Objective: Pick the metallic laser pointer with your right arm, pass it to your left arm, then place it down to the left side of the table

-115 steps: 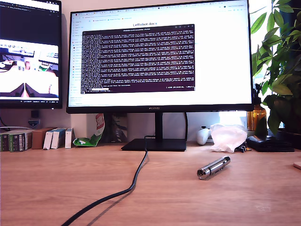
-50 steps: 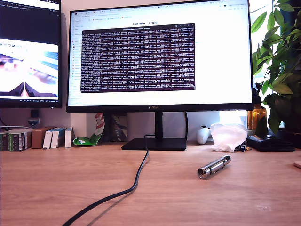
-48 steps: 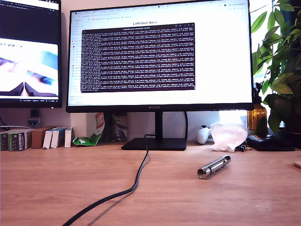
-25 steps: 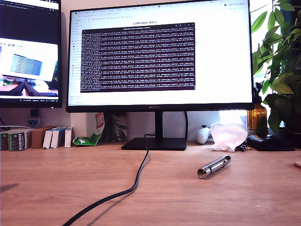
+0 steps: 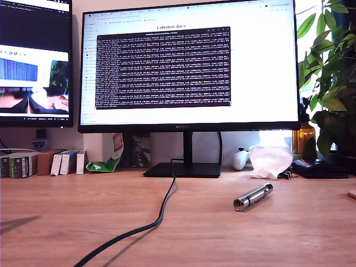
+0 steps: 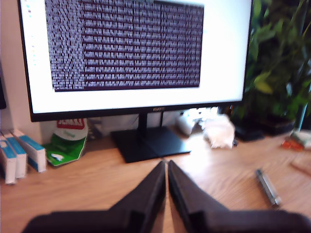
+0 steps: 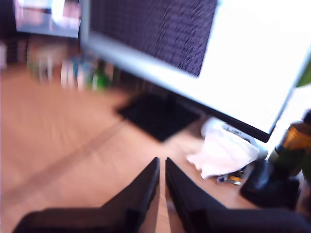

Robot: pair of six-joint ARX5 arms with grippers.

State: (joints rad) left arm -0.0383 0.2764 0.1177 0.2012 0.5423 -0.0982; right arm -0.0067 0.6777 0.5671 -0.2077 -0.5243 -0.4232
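Note:
The metallic laser pointer (image 5: 253, 197) lies on the wood-grain table (image 5: 61, 206), toward the exterior view's right, its wider end facing the camera. No arm shows in the exterior view. In the first wrist view my first gripper (image 6: 166, 166) hangs above the table, jaws shut and holding nothing, with the laser pointer (image 6: 268, 187) lying well off to one side of it. The second wrist view is blurred by motion; my second gripper (image 7: 162, 163) is shut and empty, and the laser pointer is out of that view.
A thick black cable (image 5: 161, 211) runs from the monitor stand (image 5: 183, 169) across the table toward the camera. A crumpled white tissue (image 5: 270, 161), a potted plant (image 5: 331, 72) and small boxes (image 5: 61, 163) line the back edge around the big monitor (image 5: 189, 67).
The laser pointer has not moved. A faint shadow has come onto the table at the exterior view's left edge, and the picture on the side screen has changed.

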